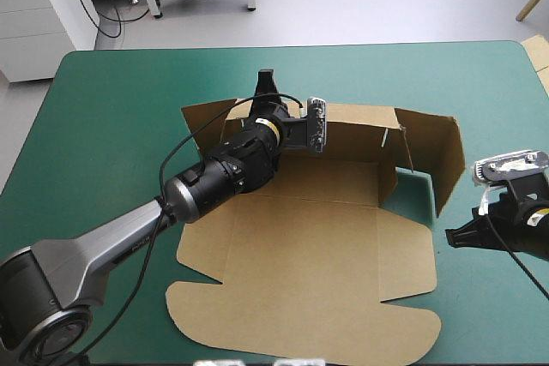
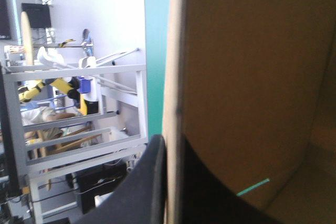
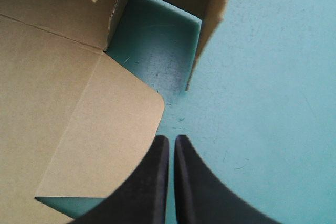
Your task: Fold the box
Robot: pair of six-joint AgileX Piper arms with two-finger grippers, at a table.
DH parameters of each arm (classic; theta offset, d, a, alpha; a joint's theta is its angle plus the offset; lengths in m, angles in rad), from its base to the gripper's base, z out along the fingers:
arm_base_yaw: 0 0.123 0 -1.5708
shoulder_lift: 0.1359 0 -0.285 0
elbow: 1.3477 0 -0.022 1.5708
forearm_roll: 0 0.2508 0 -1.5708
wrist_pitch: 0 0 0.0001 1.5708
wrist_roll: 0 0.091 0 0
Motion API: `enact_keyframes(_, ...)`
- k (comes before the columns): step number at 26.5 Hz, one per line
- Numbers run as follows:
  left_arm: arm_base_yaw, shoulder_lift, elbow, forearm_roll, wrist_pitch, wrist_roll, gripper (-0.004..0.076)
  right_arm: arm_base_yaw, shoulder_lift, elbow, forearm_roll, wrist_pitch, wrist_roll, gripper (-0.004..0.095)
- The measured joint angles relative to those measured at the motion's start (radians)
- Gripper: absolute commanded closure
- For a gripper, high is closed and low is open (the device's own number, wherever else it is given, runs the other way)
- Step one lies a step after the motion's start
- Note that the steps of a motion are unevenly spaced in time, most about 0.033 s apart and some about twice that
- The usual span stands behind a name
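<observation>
Quick status on my box fold. The box sits mid-table on the cover. Most of it is flat, with the far wall and the right wall standing up. The sheet looks to run long from 12 to 6 o'clock, and the far wall runs across it, 9 to 3.

My left gripper is at the 12 o'clock side, pinched nearly closed on the top edge of the far wall, toward its 9 o'clock end. In the left wrist view the board's edge goes straight between the two fingers, one on each side, so that's a real hold.

My right gripper is closed with nothing in it, just a hairline gap between the fingers. It's over bare cover off the box's 3 o'clock side, nose pointing roughly at 9 o'clock. It's just beside the rounded flap and not touching it. The right wall is near, at about 11 to 12 o'clock from it.

What the next bit hangs on, I reckon: the left is tied up holding the far wall, so the free right one is the closer arm for that right wall or flap. It'd have to open first, then come in toward 9–11 o'clock.
</observation>
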Motion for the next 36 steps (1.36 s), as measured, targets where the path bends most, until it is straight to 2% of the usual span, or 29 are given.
enact_keyframes(7, -0.025, 0.006, 0.141, 0.375, -0.033, -0.321, 0.0731, 0.0, 0.0, 0.0, 0.001, -0.021, 0.0, 0.0888)
enact_keyframes(14, -0.036, 0.002, 0.262, 0.646, -0.038, -0.495, 0.0731, 0.0, 0.0, 0.0, 0.062, -0.085, 0.0, 0.0861)
enact_keyframes(17, -0.038, 0.0, 0.275, 0.678, -0.038, -0.512, 0.0731, 0.0, 0.0, 0.0, 0.112, -0.126, 0.001, 0.0733)
enact_keyframes(18, -0.038, 0.0, 0.277, 0.683, -0.039, -0.513, 0.0731, 0.0, 0.0, 0.0, 0.117, -0.139, 0.003, 0.0655)
enact_keyframes(20, -0.038, 0.0, 0.277, 0.685, -0.041, -0.517, 0.0731, 0.0, 0.0, 0.0, 0.121, -0.152, 0.008, 0.0491)
enact_keyframes(21, -0.038, 0.0, 0.277, 0.685, -0.042, -0.518, 0.0731, 0.0, 0.0, 0.0, 0.122, -0.154, 0.007, 0.0307)
enact_keyframes(22, -0.038, -0.001, 0.278, 0.686, -0.046, -0.519, 0.0731, 0.0, 0.003, 0.0, 0.128, -0.157, 0.007, 0.023)
enact_keyframes(24, -0.038, -0.002, 0.278, 0.689, -0.053, -0.519, 0.0731, 0.0, 0.009, 0.01, 0.146, -0.16, 0.007, 0.0127)
enact_keyframes(25, -0.038, -0.002, 0.278, 0.69, -0.058, -0.52, 0.0731, 0.0, 0.014, 0.02, 0.16, -0.161, 0.007, 0.0107)
enact_keyframes(32, -0.038, -0.002, 0.278, 0.696, -0.077, -0.52, 0.0731, 0.0, 0.05, 0.071, 0.322, -0.216, -0.005, 0.0199)
enact_keyframes(36, -0.038, -0.002, 0.278, 0.696, -0.078, -0.52, 0.0731, 0.0, 0.123, -0.084, 0.345, -0.236, -0.019, 0.0237)
